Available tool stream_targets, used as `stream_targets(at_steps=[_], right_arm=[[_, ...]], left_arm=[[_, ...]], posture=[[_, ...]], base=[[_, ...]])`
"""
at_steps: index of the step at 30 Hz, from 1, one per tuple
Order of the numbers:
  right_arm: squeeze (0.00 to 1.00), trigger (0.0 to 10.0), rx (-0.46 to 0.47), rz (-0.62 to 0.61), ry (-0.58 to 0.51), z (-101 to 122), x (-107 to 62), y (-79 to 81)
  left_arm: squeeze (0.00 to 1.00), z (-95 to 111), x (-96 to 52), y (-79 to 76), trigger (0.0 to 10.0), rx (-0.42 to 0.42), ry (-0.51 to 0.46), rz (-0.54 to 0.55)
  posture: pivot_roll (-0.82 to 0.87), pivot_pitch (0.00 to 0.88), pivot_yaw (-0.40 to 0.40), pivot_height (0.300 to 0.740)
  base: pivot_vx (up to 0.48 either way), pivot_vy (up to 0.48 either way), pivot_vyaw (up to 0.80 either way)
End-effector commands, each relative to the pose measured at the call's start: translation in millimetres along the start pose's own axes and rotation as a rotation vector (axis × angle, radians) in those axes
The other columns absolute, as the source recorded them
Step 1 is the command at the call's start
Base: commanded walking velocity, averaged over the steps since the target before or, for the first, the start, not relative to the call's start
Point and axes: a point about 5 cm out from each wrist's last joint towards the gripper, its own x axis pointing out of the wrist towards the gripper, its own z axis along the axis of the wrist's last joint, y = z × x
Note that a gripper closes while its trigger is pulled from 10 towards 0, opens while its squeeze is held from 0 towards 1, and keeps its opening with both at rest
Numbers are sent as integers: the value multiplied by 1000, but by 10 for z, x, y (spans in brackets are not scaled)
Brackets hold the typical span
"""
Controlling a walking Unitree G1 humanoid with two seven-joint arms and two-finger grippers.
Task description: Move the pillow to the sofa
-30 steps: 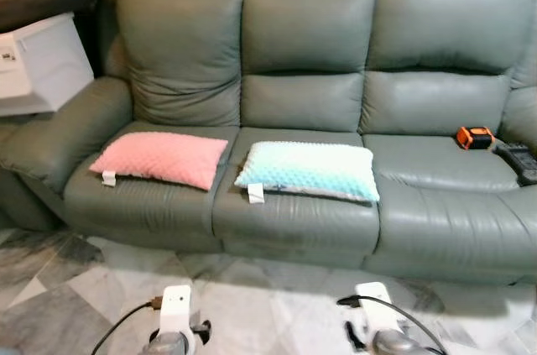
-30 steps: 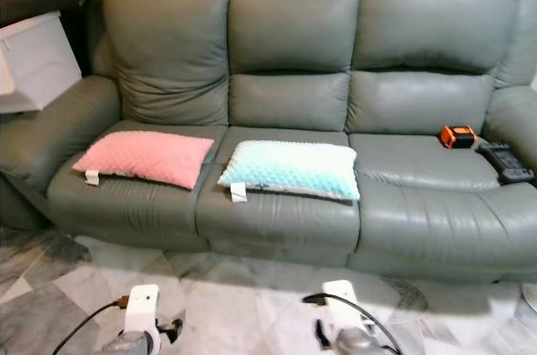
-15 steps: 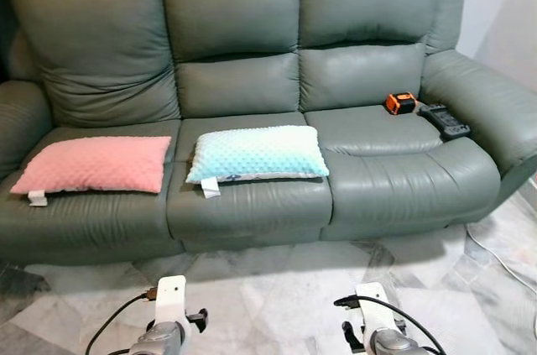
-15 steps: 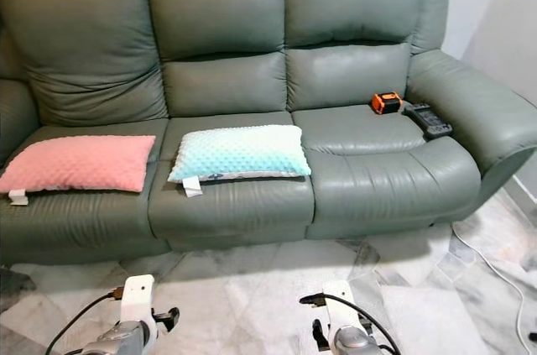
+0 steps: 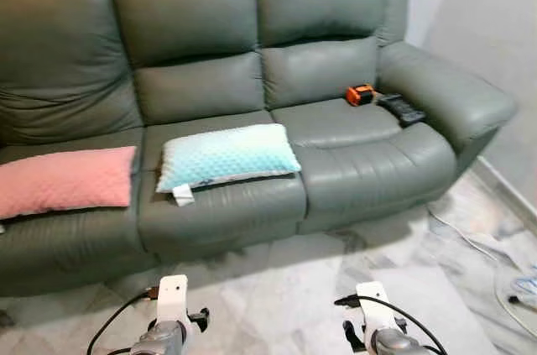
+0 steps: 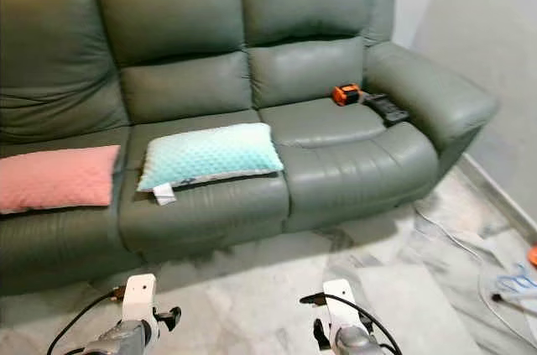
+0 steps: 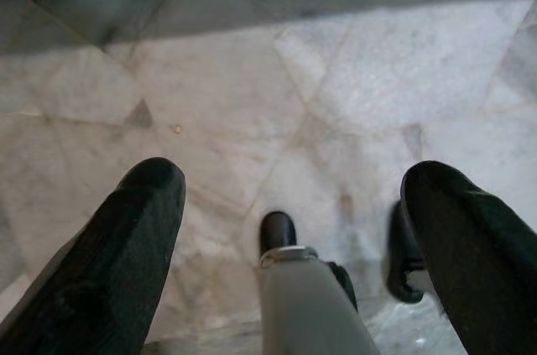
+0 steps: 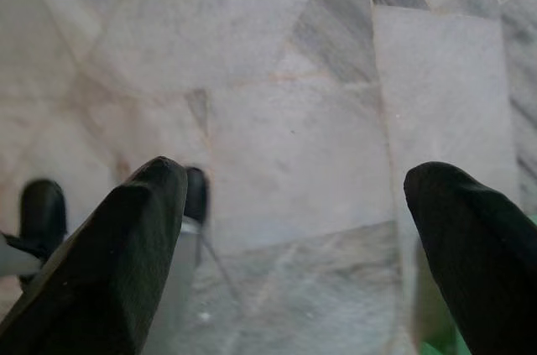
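Two pillows are already lying on the sofa [image 5: 336, 154]: a mint pillow [image 5: 226, 156] flat on the middle seat with its white tag hanging over the front edge, and a pink pillow [image 5: 65, 180] flat on the seat to the robot's left — the two are near each other but not touching. Neither is being held, so the task's thing looks to be resting where it belongs.

Both arms are hanging low over the marble floor [image 5: 277, 305], well apart from the sofa, which suits a robot that is walking rather than reaching. The left gripper [image 7: 294, 246] is pointing down at the floor tiles with its fingers spread wide and nothing between them; the right gripper [image 8: 294, 246] is doing the same.

On the far right seat an orange tape measure [image 5: 361, 95] and a dark remote [image 5: 401, 109] are sitting beside the armrest, out of the pillows' way.
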Motion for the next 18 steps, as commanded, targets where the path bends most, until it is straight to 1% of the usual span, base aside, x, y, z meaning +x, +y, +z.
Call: stream_targets(at_steps=[1, 18], right_arm=[[0, 10000, -7, -2, 7, -11, -1, -12], [0, 10000, -29, 0, 5, 8, 1, -12]], left_arm=[[0, 51, 3, -6, 10000, -14, -10, -6], [0, 53, 3, -2, 10000, -37, -4, -13]], posture=[[-112, 0, 36, 740], [-113, 0, 36, 740]], base=[[0, 0, -744], [0, 0, -744]])
